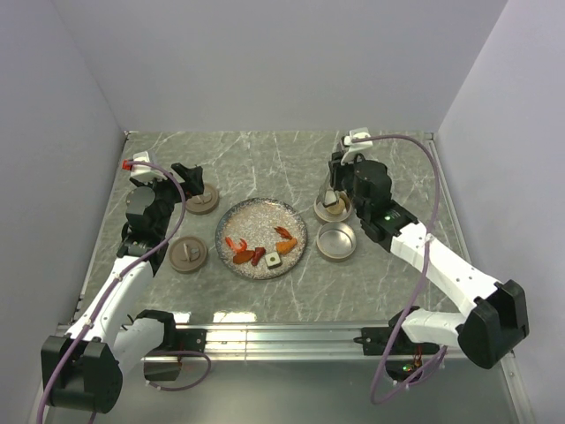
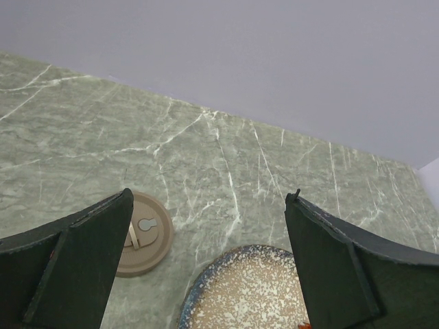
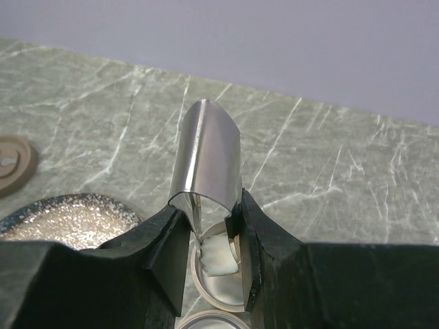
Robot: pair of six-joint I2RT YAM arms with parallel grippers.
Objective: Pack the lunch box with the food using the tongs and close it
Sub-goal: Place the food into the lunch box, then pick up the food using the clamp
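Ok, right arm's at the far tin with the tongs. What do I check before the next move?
1. Hold of right gripper on tongs: ok.
2. Tips of tongs above far tin: ok.
3. Release of white piece from tips: not yet.
4. Room in near tin: ok, empty.
5. Clearing of plate: not ok; red bits, orange piece, white square lie on it.
6. State of left gripper: ok, open, holding nothing.
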